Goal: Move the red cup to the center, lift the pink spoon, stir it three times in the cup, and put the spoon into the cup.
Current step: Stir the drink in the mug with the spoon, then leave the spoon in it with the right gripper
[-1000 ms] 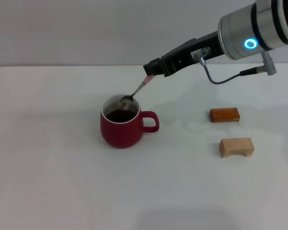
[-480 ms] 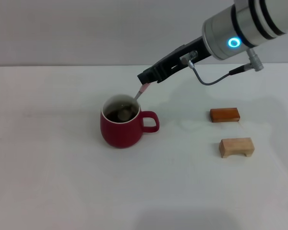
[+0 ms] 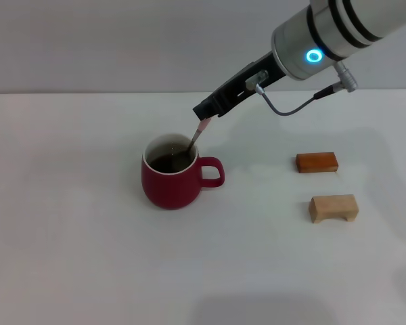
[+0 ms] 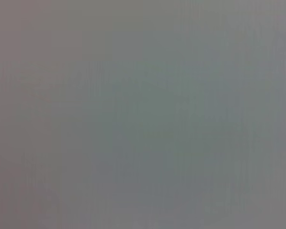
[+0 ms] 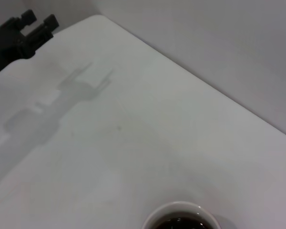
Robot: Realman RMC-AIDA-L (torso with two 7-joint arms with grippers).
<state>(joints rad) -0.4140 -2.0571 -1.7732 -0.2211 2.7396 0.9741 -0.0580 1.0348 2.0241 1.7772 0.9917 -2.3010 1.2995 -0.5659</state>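
Stirring well meant keeping the sweep small, the tip low in the dark liquid and off the white inner wall. The right gripper (image 3: 204,112) pinched the pale pink handle of the slim metal-bowled pink spoon (image 3: 195,137), which slanted down from its fingers into the rounded dark red ceramic cup (image 3: 171,181) just below. The left gripper (image 5: 24,29) waited well apart, its fingers spread.

head view above, wrists close
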